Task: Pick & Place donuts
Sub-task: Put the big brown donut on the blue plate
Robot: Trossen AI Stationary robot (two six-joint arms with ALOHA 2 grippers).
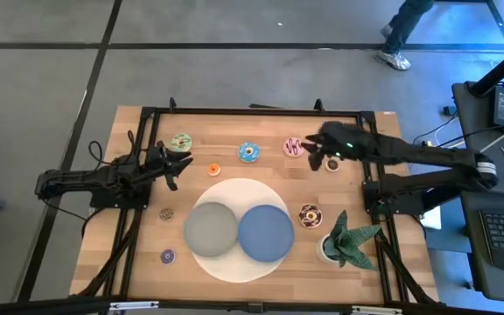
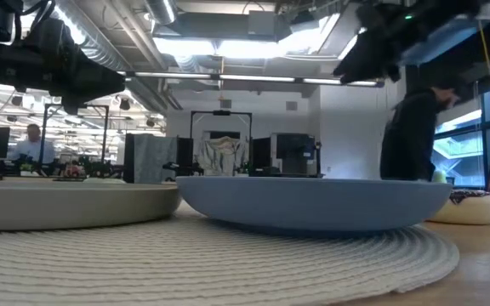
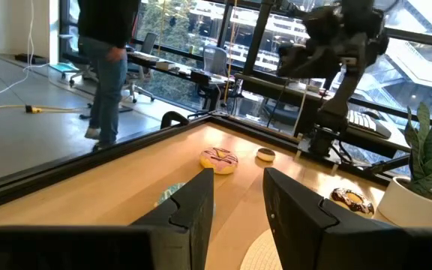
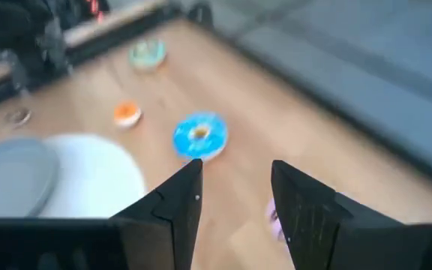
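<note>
Several toy donuts lie flat on the wooden table: yellow-green [image 1: 180, 142], orange [image 1: 213, 169], blue [image 1: 250, 152], pink [image 1: 293, 146], a tiny brown one [image 1: 332, 164], chocolate with sprinkles [image 1: 310, 214], another tiny brown one [image 1: 166, 213] and purple [image 1: 167, 255]. My right gripper [image 1: 311, 147] hovers open over the far right part of the table, just beside the pink donut; its wrist view shows the blue donut [image 4: 200, 136] ahead and a pink sliver [image 4: 272, 215] by one finger. My left gripper [image 1: 178, 162] is open near the yellow-green donut, touching nothing, and faces the pink donut [image 3: 219, 159].
A grey plate [image 1: 211, 227] and a blue plate [image 1: 265, 233] sit on a round white mat [image 1: 234, 188] at the table's near middle. A potted plant [image 1: 348, 241] stands at the near right corner. A black frame [image 1: 252, 111] rims the table. A person walks beyond the far edge.
</note>
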